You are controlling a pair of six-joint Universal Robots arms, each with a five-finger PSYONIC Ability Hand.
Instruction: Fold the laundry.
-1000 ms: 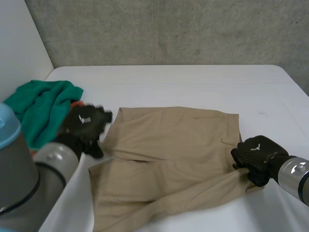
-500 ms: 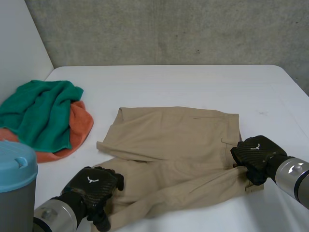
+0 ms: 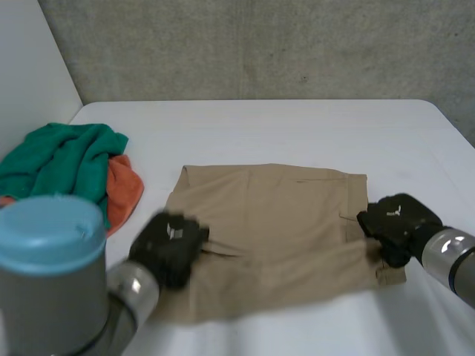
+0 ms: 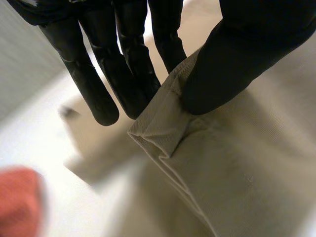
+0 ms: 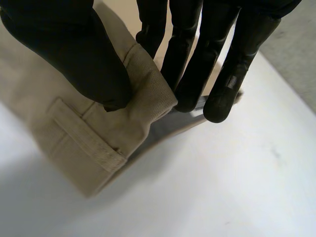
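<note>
Tan shorts (image 3: 274,222) lie on the white table (image 3: 297,126), their near half raised. My left hand (image 3: 169,245) holds the hem of the near leg at the shorts' left end. In the left wrist view the thumb (image 4: 232,64) pinches the folded hem of the shorts (image 4: 168,128) against the fingers (image 4: 128,64). My right hand (image 3: 392,226) grips the waistband at the shorts' right end. Its thumb (image 5: 74,54) presses the waistband of the shorts (image 5: 98,123), with its belt loop, against the fingers (image 5: 197,59).
A green towel (image 3: 67,167) lies on an orange cloth (image 3: 122,189) at the table's left side. A concrete wall stands behind the table. My left arm's blue-capped joint (image 3: 52,237) fills the near left corner.
My left hand has gone from the far leg's hem down to the near leg's hem, closed on it and lifted it towards the far leg. The right hand has kept its hold.
</note>
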